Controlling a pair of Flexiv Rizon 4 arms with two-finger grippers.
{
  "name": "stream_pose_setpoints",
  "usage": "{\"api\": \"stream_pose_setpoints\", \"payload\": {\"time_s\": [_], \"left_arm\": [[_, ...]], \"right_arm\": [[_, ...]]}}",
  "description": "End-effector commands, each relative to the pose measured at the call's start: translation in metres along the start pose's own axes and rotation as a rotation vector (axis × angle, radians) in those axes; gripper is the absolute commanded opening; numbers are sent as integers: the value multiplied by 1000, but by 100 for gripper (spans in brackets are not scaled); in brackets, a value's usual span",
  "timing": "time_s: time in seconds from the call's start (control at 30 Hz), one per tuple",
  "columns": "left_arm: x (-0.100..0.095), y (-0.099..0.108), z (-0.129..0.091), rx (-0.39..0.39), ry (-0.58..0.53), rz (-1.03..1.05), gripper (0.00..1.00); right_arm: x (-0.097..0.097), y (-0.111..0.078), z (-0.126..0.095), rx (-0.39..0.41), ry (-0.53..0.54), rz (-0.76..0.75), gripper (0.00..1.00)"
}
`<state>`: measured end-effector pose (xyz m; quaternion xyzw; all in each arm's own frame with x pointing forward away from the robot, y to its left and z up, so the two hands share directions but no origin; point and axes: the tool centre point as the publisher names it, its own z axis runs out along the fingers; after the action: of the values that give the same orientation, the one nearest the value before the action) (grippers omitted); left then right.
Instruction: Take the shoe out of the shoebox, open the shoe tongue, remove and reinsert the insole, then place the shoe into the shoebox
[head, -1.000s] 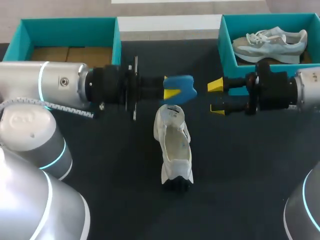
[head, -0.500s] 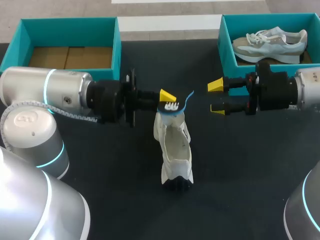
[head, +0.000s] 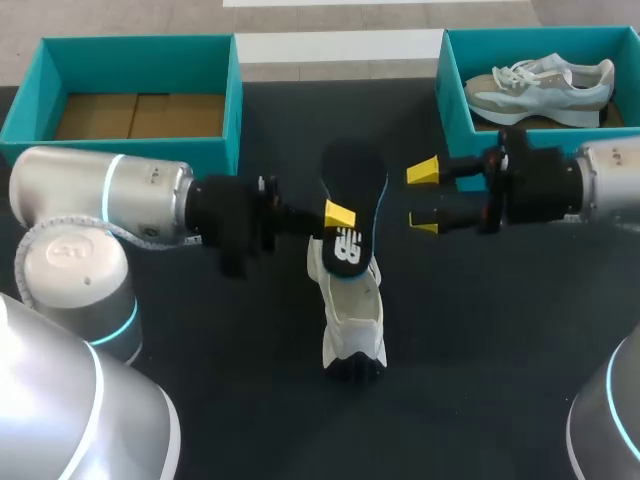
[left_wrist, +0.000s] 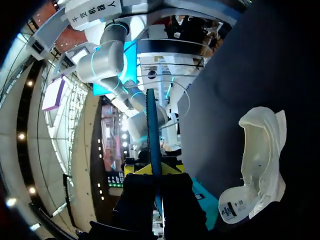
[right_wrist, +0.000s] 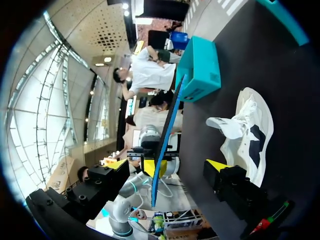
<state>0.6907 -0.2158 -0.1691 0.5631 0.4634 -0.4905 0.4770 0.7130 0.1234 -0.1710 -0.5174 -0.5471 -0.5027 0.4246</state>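
My left gripper (head: 340, 215) is shut on a dark insole (head: 352, 205) with a blue rim, held well above the tongue end of the white shoe (head: 350, 310) lying on the black table. In the left wrist view the insole (left_wrist: 152, 135) shows edge-on, rising out of the closed yellow tips (left_wrist: 153, 169), with the shoe (left_wrist: 255, 160) off to one side. My right gripper (head: 420, 197) stands open a short way right of the insole without touching it. From the right wrist view the insole (right_wrist: 165, 135) stands ahead of the spread fingers (right_wrist: 169, 167), and the shoe (right_wrist: 250, 132) lies beside it.
An open teal shoebox (head: 235, 90) stands at the back left with bare cardboard inside. A second teal shoebox (head: 450, 95) at the back right holds a grey and white shoe (head: 540, 85), just behind my right arm.
My left gripper has rolled over, turning the insole from edge-on to its dark printed face up above the shoe's tongue end. My right gripper has drifted slightly left, still open.
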Motion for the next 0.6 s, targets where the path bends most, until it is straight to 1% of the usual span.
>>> {"api": "stream_pose_setpoints", "payload": {"time_s": [0.03,0.1,0.13,0.2,0.27,0.47,0.6], "left_arm": [[5,-6,16,-87,6,165,0],[7,-6,21,-91,-2,154,0],[9,-7,24,-90,0,153,0],[11,-7,29,-88,-3,150,0],[13,-8,34,-89,-10,136,0],[19,-12,46,-90,-22,113,0],[22,-13,52,-90,-24,109,0]], "right_arm": [[-8,8,16,6,14,1,83],[-8,10,19,9,16,2,73],[-8,10,20,15,20,0,71],[-8,11,23,18,21,1,57],[-8,12,24,19,27,-1,51],[-8,12,26,22,34,-5,48],[-8,12,29,28,42,-6,45]]}}
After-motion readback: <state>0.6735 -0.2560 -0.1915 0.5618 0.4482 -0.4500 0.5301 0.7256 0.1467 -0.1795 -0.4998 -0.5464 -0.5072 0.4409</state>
